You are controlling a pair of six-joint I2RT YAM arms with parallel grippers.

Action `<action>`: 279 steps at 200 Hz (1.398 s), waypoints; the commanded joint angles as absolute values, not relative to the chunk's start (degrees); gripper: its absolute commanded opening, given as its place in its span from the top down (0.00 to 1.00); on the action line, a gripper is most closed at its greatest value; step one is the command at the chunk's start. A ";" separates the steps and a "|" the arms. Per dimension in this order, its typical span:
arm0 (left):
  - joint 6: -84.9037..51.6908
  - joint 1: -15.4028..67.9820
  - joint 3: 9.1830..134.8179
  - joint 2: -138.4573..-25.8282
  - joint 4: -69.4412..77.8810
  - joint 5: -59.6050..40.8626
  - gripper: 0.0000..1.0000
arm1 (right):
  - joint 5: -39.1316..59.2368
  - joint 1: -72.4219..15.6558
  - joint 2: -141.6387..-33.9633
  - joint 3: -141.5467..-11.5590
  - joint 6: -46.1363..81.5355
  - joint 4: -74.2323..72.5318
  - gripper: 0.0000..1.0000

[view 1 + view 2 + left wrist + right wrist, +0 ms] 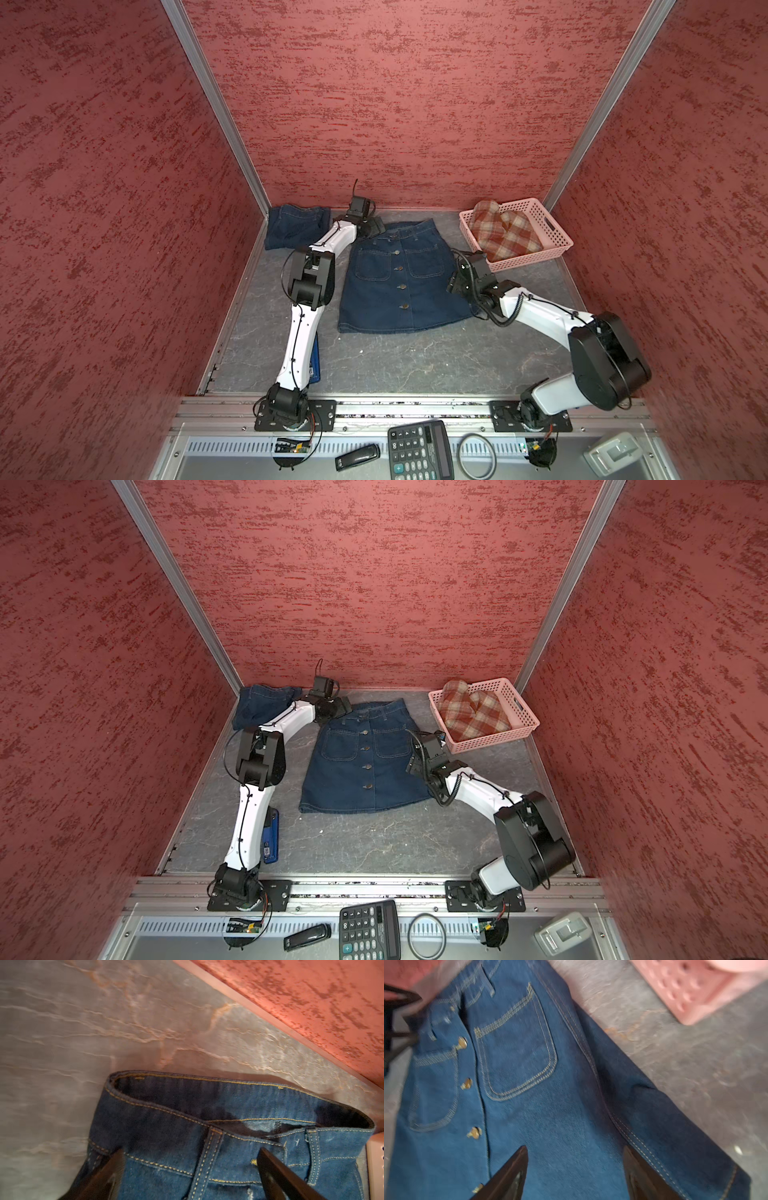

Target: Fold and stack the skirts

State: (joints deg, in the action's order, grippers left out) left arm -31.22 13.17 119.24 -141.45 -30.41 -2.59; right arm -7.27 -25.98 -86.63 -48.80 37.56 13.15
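1. Right wrist view: the right hand (pixel 575 1153), fingers spread and holding nothing, hangs above the buttoned denim skirt (pixel 550 1105), which lies flat on the surface (pixel 395 361).
2. The left hand (pixel 192 1150) is spread over its waistband.
3. Farther back, a second denim skirt (pixel 293 226) lies in the left corner, and the plaid skirt (pixel 505 235) sits in the pink basket (pixel 528 258).

Wide and bare over the near table (pixel 395 365), from button skirt (pixel 401 278) to front rail (pixel 415 405). Tight between that skirt and basket (pixel 536 255), filled there by right arm (pixel 540 311). Shut off at far left corner by folded skirt (pixel 295 226); hemmed along the button skirt's left edge by left arm (pixel 297 345), blue object (pixel 271 837) beneath. Thin open strip behind the waistband, up to the back wall (pixel 395 124). Heaped above basket rim with plaid skirt (pixel 503 232).
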 commanded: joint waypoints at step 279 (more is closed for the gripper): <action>-41.44 13.50 60.60 -106.80 -24.63 -11.65 0.02 | 5.83 -17.93 -102.84 -61.13 28.68 7.49 0.25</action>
